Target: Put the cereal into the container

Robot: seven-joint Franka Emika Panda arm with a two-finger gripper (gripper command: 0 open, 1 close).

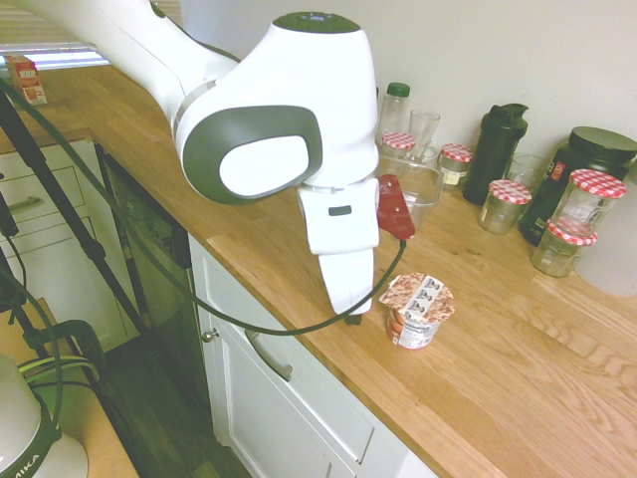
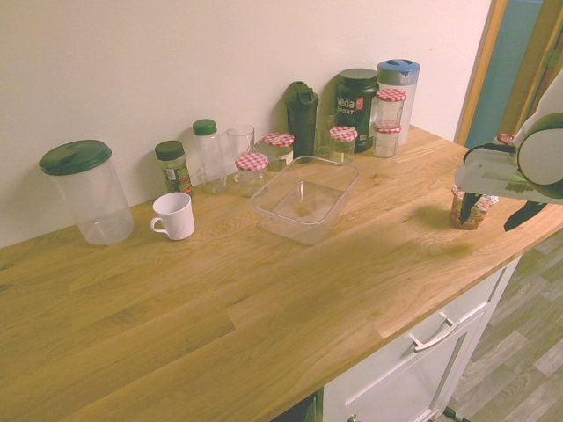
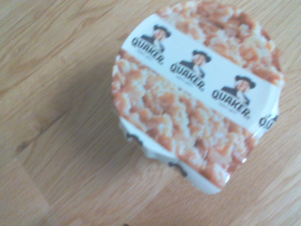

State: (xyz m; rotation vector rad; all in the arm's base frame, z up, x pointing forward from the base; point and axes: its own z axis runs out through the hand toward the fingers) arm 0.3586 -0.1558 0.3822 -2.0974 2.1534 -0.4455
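Note:
The cereal point(image 1: 418, 309) is a small cup with a brown printed foil lid, standing near the counter's front edge. It also shows in the second exterior view as the cereal point(image 2: 473, 215), and the cereal point(image 3: 197, 94) fills the wrist view from above. My gripper point(image 2: 491, 213) hangs open just beside it, one dark finger point(image 2: 466, 207) in front of the cup and the other off to its side. In the first exterior view the gripper point(image 1: 358, 311) sits close beside the cup. The clear, empty container point(image 2: 303, 200) stands further along the counter; in the first exterior view the container point(image 1: 426, 187) is partly hidden by the arm.
Glass jars with red-checked lids point(image 1: 510, 204), a black shaker point(image 1: 498, 149), a dark tub point(image 1: 587, 164), glasses and spice bottles line the wall. A white mug point(image 2: 173, 215) and a green-lidded pitcher point(image 2: 85, 191) stand past the container. The counter's front edge point(image 1: 328, 344) runs right beside the cup.

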